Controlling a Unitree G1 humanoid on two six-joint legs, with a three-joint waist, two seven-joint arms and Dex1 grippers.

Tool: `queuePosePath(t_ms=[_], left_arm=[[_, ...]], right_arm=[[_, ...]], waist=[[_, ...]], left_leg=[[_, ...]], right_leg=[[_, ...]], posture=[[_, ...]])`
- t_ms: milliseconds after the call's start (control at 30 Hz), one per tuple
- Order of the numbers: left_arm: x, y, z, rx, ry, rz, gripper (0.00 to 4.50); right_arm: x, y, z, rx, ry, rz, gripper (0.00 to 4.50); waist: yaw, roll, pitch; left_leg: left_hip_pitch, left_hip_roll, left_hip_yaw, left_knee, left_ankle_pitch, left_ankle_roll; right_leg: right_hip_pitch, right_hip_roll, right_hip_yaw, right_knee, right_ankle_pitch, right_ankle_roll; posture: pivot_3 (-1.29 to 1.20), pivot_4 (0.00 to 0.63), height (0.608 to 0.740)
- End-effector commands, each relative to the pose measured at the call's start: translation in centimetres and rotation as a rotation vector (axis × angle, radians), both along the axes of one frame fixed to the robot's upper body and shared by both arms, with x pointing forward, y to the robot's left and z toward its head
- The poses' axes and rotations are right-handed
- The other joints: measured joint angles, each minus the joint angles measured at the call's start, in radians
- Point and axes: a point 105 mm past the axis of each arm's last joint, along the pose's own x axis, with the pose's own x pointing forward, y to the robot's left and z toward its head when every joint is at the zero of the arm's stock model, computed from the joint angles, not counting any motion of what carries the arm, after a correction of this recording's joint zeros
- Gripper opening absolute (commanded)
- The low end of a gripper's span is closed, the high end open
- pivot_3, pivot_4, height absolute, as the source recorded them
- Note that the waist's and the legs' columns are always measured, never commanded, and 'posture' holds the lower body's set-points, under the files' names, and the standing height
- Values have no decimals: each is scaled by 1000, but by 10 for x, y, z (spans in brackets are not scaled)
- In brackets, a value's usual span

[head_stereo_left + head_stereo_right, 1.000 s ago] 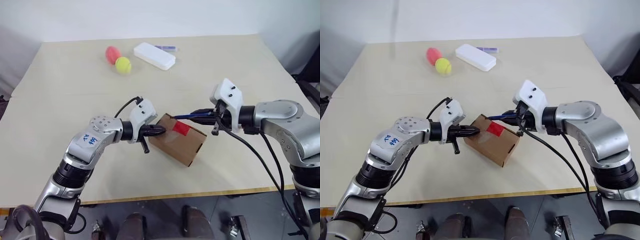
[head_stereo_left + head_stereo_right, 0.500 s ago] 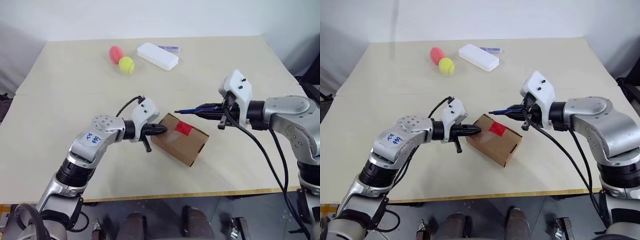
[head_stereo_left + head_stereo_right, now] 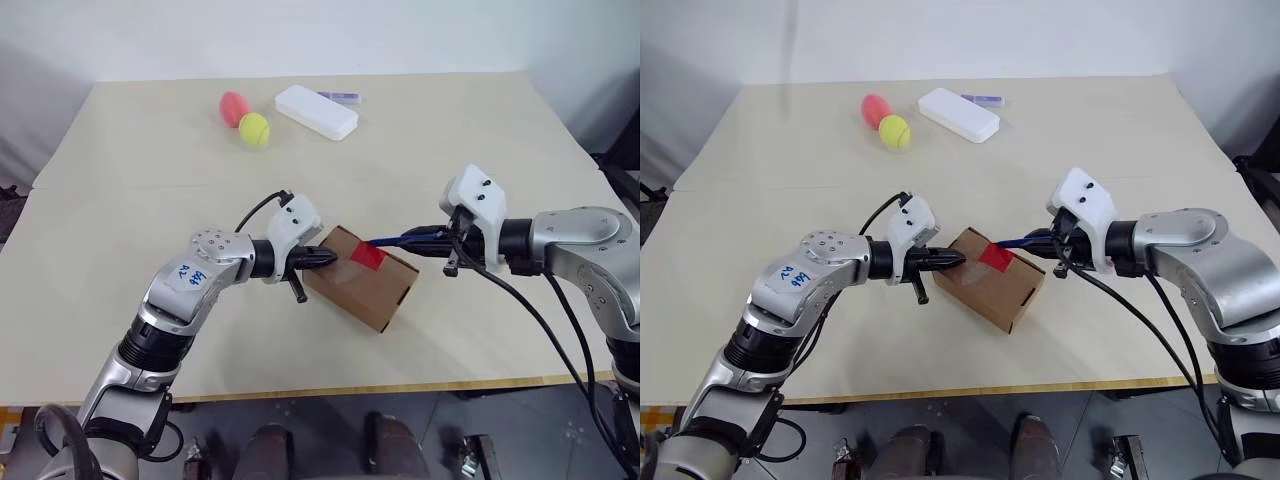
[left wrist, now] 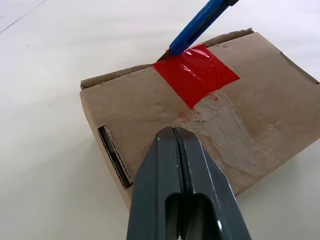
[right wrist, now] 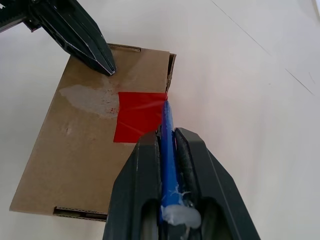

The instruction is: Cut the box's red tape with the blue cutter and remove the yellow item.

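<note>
The brown box (image 3: 362, 290) lies on the table with the red tape (image 3: 367, 257) on its top, over the far edge. My left gripper (image 3: 323, 259) is shut and empty, its tip resting on the box's top near the left end (image 4: 172, 133). My right gripper (image 3: 428, 238) is shut on the blue cutter (image 3: 398, 240), coming in from the right. The cutter's dark tip (image 4: 165, 54) meets the tape's far edge at the box's rim. From the right wrist, the cutter (image 5: 167, 145) runs between the fingers down to the tape (image 5: 137, 118). The yellow item is in plain sight.
At the table's far side lie a pink-red ball (image 3: 232, 105), a yellow-green ball (image 3: 254, 129), a flat white case (image 3: 316, 111) and a small purple stick (image 3: 341, 97). The table's front edge (image 3: 380, 390) runs just below the box.
The whole view has shifted a little. The cutter's tip has edged right along the box's far rim to the tape's edge. The left gripper has stayed on the box.
</note>
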Motion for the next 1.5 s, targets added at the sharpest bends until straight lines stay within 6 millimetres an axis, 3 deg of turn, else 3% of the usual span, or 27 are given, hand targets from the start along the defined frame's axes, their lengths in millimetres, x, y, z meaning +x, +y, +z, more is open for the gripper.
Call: queuePosePath(t_ms=[33, 167, 733, 1000, 1300, 1500], left_arm=[[2, 1, 0, 17, -7, 16, 14], [3, 1, 1, 16, -8, 18, 14], [3, 0, -1, 17, -6, 21, 14], [4, 0, -1, 19, -4, 21, 14], [4, 0, -2, 16, -3, 21, 14], [4, -1, -2, 15, -5, 19, 14]], right_arm=[[1, -2, 21, 30, -73, -3, 143], [-1, 1, 30, 62, -82, 12, 143], [-9, -9, 6, -7, -2, 10, 143], [-6, -9, 28, 41, -58, 2, 143], [-14, -7, 24, 31, -33, 19, 143], [-16, -10, 9, 1, 7, 8, 143]], waist=[[0, 0, 0], [0, 0, 0], [8, 0, 0], [12, 0, 0], [18, 0, 0], [18, 0, 0]], left_leg=[[0, 0, 0, 1, 0, 0], [-2, 0, 0, 2, 0, 1], [-2, 0, 0, 2, -1, 1], [-2, 0, 0, 3, -1, 1], [-2, 0, 0, 3, -1, 1], [-2, 0, 0, 3, -1, 1]], right_leg=[[0, 0, 0, 0, 0, 0], [0, 0, 0, 0, 0, 0], [0, 0, 0, 0, 0, 0], [0, 0, 0, 0, 0, 0], [0, 0, 0, 0, 0, 0], [0, 0, 0, 0, 0, 0]], posture=[[0, 150, 740], [0, 150, 740], [0, 150, 740], [0, 150, 740], [0, 150, 740], [0, 150, 740]])
